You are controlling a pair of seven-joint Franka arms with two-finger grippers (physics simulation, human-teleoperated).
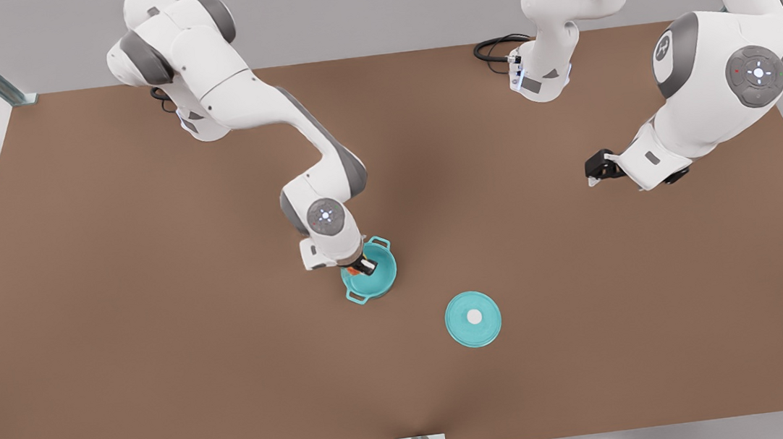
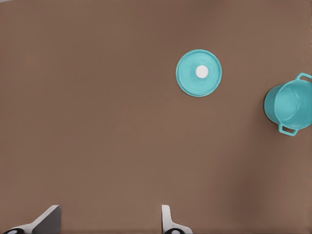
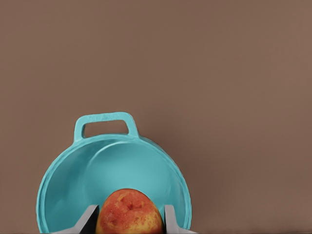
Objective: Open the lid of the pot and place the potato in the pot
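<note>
One potato (image 3: 129, 213) in right gripper (image 3: 128, 220) fingers, above pot (image 3: 68, 180).

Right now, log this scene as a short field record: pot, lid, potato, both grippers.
pot: pot upright on the table, uncovered, interior bare
lid: pot lid flat on the table, knob up, apart from the pot, toward the front view's right
potato: potato held over the pot's opening, not yet released
right gripper: right gripper above the pot, jaws closed on the potato
left gripper: left gripper waiting off at the front view's right, jaws open, holding nothing
</note>
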